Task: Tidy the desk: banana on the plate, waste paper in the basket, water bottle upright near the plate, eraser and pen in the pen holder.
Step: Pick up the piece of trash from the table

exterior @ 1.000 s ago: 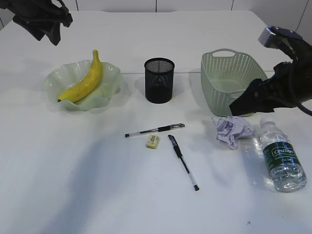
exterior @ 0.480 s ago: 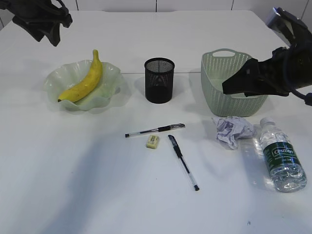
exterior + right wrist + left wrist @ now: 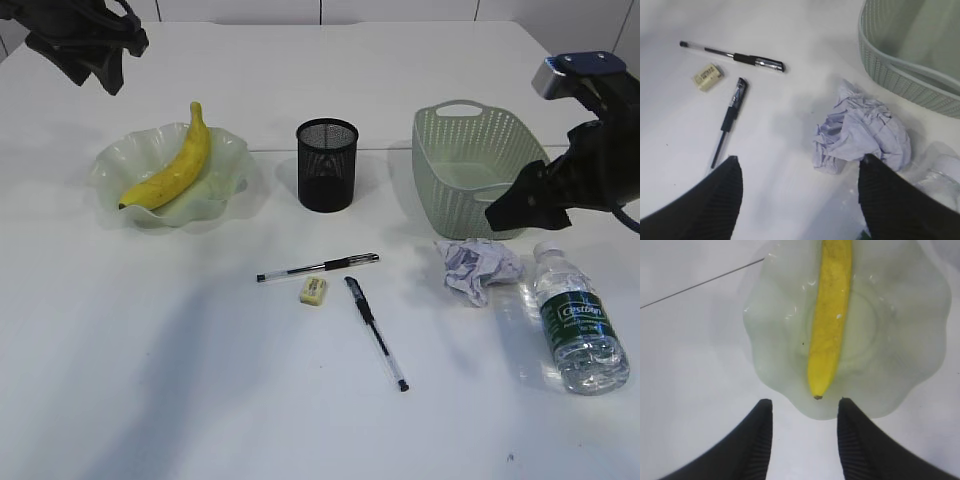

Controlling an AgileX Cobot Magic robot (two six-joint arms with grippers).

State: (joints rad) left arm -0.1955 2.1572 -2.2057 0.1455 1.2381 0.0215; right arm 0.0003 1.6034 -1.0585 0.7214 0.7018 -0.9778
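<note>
Right claw (image 3: 797, 200) spread wide above waste paper (image 3: 862, 135) (empty); left claw (image 3: 802, 432) parted, empty

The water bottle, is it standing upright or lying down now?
Lying down. The water bottle rests on its side on the desk, its white cap toward the basket.

Bright, even light, soft diffuse shadows on the desk (image 3: 200, 400), mild blur in wrist views.
</note>
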